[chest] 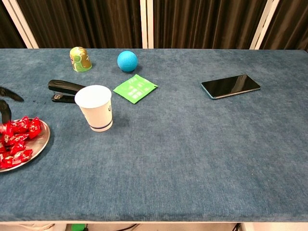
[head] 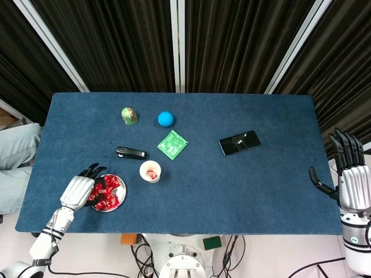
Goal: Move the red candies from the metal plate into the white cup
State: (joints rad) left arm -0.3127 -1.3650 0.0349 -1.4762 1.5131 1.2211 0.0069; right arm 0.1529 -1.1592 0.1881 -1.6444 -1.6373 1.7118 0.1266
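Left hand (head: 79, 188), fingers partly curled, moves over red candies (head: 108, 192).

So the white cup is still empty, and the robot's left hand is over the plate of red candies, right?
Not quite: the white cup is not empty. The head view, looking down into it, shows a red candy inside. The rest holds: the left hand is over the metal plate of red candies.
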